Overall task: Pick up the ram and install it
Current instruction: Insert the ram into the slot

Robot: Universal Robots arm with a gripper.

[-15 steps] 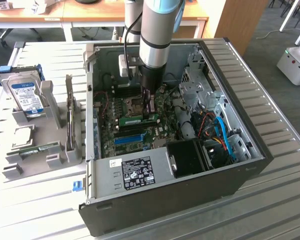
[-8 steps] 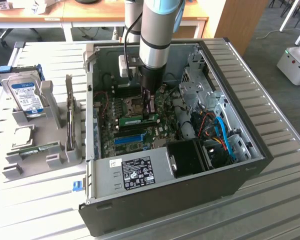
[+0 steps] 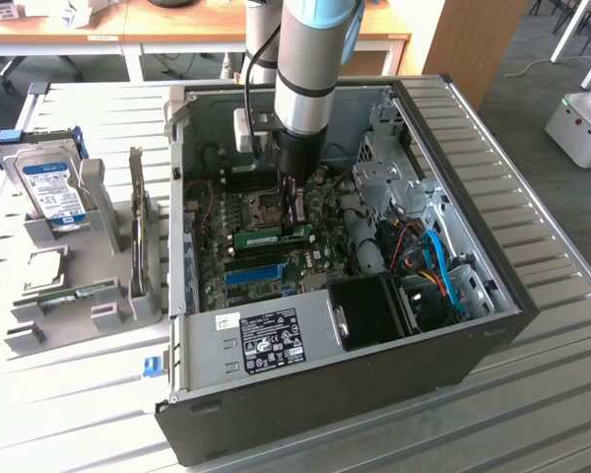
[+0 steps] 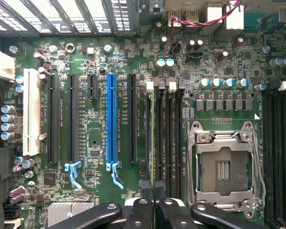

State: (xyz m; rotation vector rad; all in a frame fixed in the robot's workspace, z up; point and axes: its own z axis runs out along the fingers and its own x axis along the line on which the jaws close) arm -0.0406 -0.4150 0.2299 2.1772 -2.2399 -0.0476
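Exterior view: fingers (image 3: 296, 202) nearly closed, pinching ram (image 3: 273, 237) edge-down at memory slot (image 4: 168, 133); step judged insertion; seating calls for square alignment, straight press.

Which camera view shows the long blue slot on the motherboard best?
The wrist view: the blue slot lies face-on, with its whole length unobstructed. In the exterior view the same slot is seen at a slant, deep inside the computer case.

Probably an office robotics lab. Wooden desks (image 3: 197, 32) stand beyond the pincer (image 3: 297, 211); beneath it, an opened computer case (image 3: 374, 384) on a slatted worktop (image 3: 561, 330).
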